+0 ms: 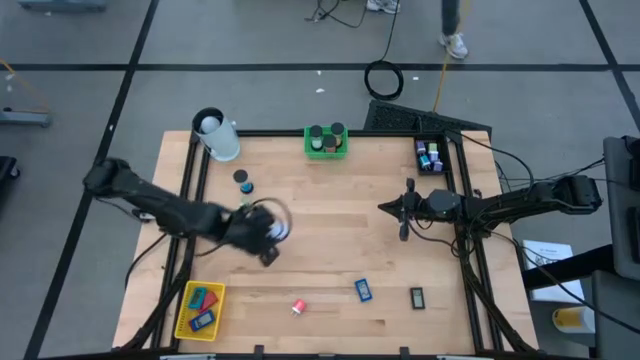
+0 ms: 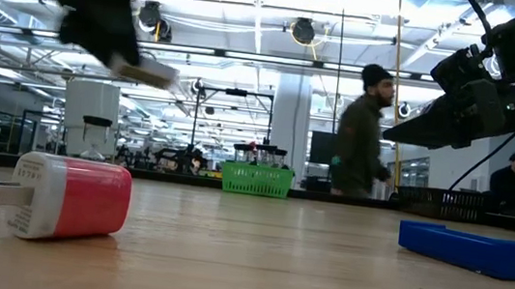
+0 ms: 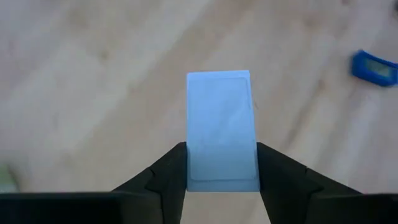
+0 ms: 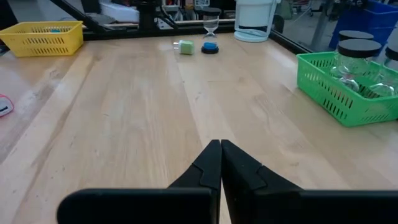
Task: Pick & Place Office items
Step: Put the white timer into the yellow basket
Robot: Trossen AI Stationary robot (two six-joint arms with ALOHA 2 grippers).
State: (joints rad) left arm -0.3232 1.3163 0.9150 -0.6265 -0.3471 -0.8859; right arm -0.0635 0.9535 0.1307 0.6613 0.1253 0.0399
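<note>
My left gripper (image 1: 268, 240) hangs above the table's left middle, shut on a flat white rectangular block (image 3: 221, 124). In the low view the block (image 2: 145, 72) sits high above the table. My right gripper (image 1: 388, 208) waits shut over the table's right middle, holding nothing, fingertips together (image 4: 220, 148). On the table near the front edge lie a red-and-white plug block (image 1: 298, 307), a blue block (image 1: 363, 290) and a small dark piece (image 1: 417, 296). A blue bit and a green bit (image 1: 243, 181) lie at the far left. My left gripper pinches the white block between its two fingers, one on each long side (image 3: 189, 168), near the end closest to the wrist. The rest of the block sticks out past the fingertips (image 3: 171, 165). It is lifted clear of the table.
A yellow mesh basket (image 1: 186, 322) with a red and a blue piece stands at the near left corner. At the far edge stand a green basket (image 1: 326, 150) with black-lidded jars and a white cylinder (image 1: 217, 135), and a black tray (image 1: 430, 155) sits far right. People show in the room beyond.
</note>
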